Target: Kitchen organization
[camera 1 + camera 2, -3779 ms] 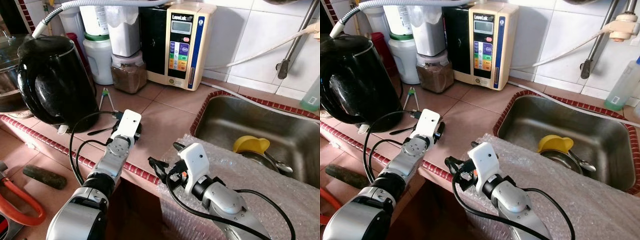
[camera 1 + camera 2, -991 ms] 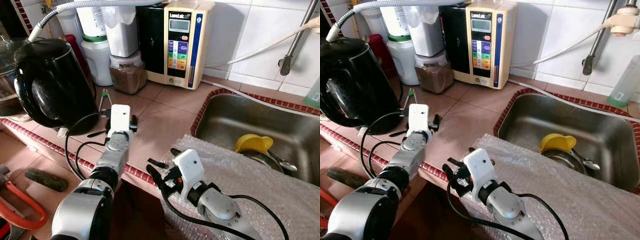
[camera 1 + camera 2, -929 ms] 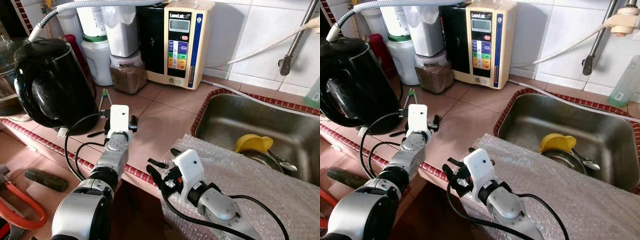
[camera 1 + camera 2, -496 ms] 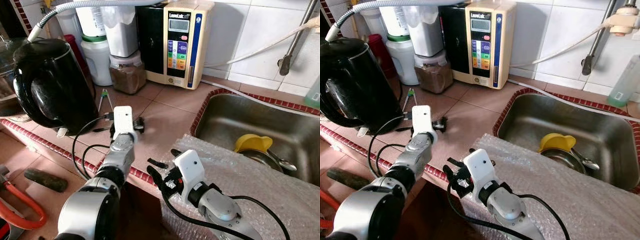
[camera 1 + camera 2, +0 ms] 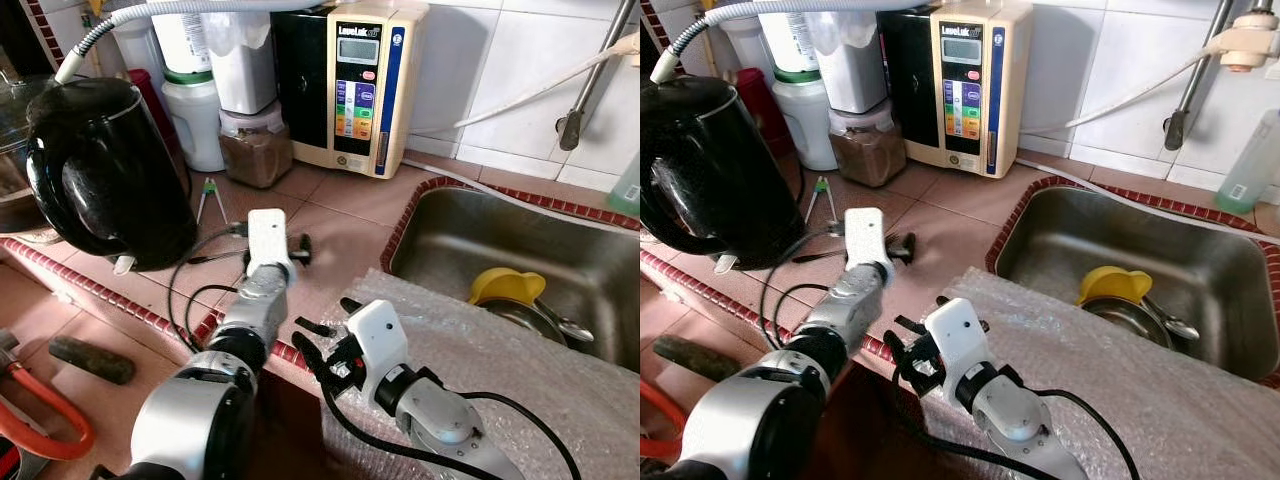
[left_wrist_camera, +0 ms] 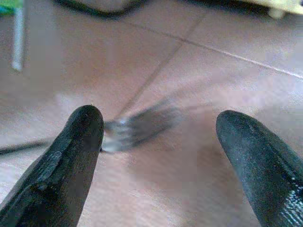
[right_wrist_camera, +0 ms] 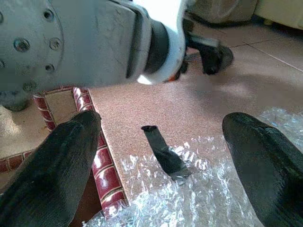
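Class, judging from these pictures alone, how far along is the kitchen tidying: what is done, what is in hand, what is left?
Nothing looks put away. In hand: the left gripper, open, is low over the tiled counter at a blurred metal fork, not gripping it. The right gripper is open above the bubble wrap sheet. Left: the fork, the small green-handled tongs and the yellow cup in the steel sink.

A round black electric kettle [image 5: 105, 170] stands at the left of the terracotta-tiled worktop [image 5: 340, 225], with white plastic containers [image 5: 200, 90] and a cream and black water ionizer box [image 5: 350, 85] behind it against the wall. A steel sink [image 5: 520, 260] is sunk into the worktop at the right, holding a yellow plastic cup [image 5: 505, 287]. A clear bubble-wrap sheet [image 5: 500, 350] covers the sink's front edge, and a metal fork [image 6: 137, 128] lies between kettle and sink
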Tool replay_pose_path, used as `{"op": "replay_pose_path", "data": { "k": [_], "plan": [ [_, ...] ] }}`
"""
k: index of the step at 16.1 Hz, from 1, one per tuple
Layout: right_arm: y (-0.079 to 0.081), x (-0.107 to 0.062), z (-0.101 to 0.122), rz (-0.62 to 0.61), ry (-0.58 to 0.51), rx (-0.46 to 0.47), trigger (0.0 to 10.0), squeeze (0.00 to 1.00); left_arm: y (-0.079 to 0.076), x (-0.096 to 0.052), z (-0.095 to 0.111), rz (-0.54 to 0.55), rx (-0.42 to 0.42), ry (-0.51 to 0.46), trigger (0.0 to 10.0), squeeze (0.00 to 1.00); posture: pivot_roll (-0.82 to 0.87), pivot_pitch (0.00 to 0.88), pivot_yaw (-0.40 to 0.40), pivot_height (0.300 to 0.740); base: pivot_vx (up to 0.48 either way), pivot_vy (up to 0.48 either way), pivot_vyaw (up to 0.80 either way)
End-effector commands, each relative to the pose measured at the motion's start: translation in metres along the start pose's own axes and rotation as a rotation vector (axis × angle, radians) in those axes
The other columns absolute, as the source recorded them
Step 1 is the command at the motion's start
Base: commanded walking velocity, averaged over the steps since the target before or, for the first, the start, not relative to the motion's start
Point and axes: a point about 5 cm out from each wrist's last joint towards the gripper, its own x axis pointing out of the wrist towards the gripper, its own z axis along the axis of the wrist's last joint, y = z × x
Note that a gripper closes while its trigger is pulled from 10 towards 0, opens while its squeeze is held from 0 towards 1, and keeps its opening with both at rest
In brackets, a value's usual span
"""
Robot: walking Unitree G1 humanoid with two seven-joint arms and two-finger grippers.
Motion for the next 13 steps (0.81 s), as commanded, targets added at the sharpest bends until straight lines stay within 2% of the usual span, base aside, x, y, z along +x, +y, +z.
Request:
{"op": "replay_pose_path", "data": {
  "k": [1,5,10,11,13],
  "plan": [
    [0.001,0.000,0.002,0.005,-0.002,-0.005,10.0,1.00,-0.007,-0.002,-0.010,-0.046,-0.006,0.045,10.0,0.00,-0.03,0.000,0.079,0.740,0.000,0.000,0.00],
    [0.000,0.001,0.002,0.004,-0.002,-0.011,10.0,1.00,-0.024,-0.004,-0.013,-0.142,0.020,0.049,10.0,0.00,-0.02,0.000,0.079,0.740,0.000,0.000,0.00],
    [-0.001,0.002,0.001,0.001,0.001,-0.010,10.0,1.00,-0.036,-0.005,-0.010,-0.216,-0.037,0.064,10.0,0.00,-0.02,0.000,0.078,0.740,0.000,0.000,0.00],
    [-0.002,0.003,0.001,0.002,0.000,-0.012,10.0,1.00,-0.039,-0.006,-0.007,-0.229,-0.032,0.041,10.0,0.00,-0.01,0.000,0.078,0.740,0.000,0.000,0.00],
    [-0.003,0.004,0.002,0.001,-0.002,-0.016,10.0,1.00,-0.030,-0.004,0.007,-0.186,-0.021,-0.065,10.0,0.00,-0.01,0.000,0.078,0.740,0.000,0.000,0.00]
  ]
}}
